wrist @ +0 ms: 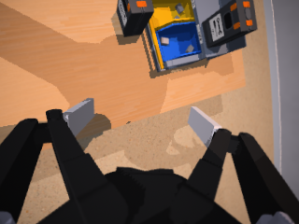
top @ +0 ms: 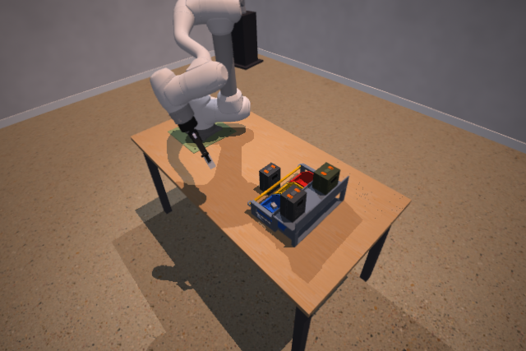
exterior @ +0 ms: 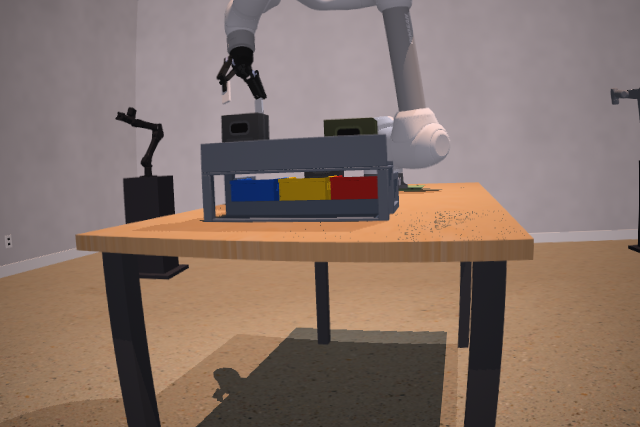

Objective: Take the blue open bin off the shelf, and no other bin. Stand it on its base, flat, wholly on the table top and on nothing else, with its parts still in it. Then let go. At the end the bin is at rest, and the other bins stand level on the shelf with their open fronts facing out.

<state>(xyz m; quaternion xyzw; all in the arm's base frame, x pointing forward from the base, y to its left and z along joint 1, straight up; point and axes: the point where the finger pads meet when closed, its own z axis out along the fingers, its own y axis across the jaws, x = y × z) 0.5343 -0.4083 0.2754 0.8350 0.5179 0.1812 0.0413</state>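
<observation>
The blue open bin [top: 268,204] [exterior: 254,190] [wrist: 180,41] sits on the lower level of the grey shelf [top: 316,217] [exterior: 294,153] [wrist: 184,62], at one end of the row, with small grey parts in it. The yellow bin [top: 288,186] [exterior: 303,189] [wrist: 168,15] stands beside it, and the red bin [top: 302,178] [exterior: 354,187] is at the other end. A yellow bar [top: 278,184] [wrist: 156,47] runs along the shelf's front. My gripper [top: 210,164] [exterior: 241,99] [wrist: 143,111] is open and empty, above the table and well away from the shelf on its front side.
A dark box [top: 292,202] [exterior: 245,127] [wrist: 230,23] and a green box [top: 326,177] [exterior: 349,127] stand on the shelf's top. Another dark box [top: 269,176] [wrist: 135,16] stands on the wooden table [top: 237,211] [exterior: 305,249] [wrist: 51,70] before the shelf's front.
</observation>
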